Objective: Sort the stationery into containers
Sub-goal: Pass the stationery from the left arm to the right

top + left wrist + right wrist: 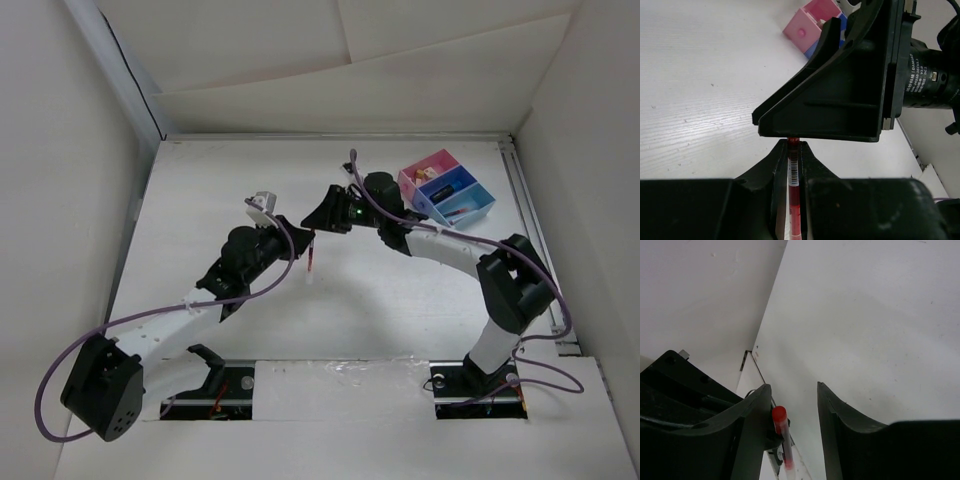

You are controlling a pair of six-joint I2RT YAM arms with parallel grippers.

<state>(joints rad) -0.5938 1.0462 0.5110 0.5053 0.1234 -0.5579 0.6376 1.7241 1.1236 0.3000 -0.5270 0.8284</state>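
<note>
My left gripper (300, 250) is shut on a thin red pen (312, 260) and holds it above the table's middle. In the left wrist view the pen (794, 172), with a barcode label, is pinched between the fingers of my left gripper (794, 150). My right gripper (322, 218) is open just beyond it. In the right wrist view the pen's red end (781, 430) sits between the open jaws of my right gripper (792, 397), near the left finger, with a gap on the other side. The joined pink (428, 168), dark blue (447, 186) and light blue (468, 203) trays stand at the back right with small items inside.
White walls enclose the table at the left, back and right. A metal rail (530, 220) runs along the right edge beside the trays. The right arm's black gripper (840, 95) fills the upper right of the left wrist view, with the pink tray (807, 27) behind it.
</note>
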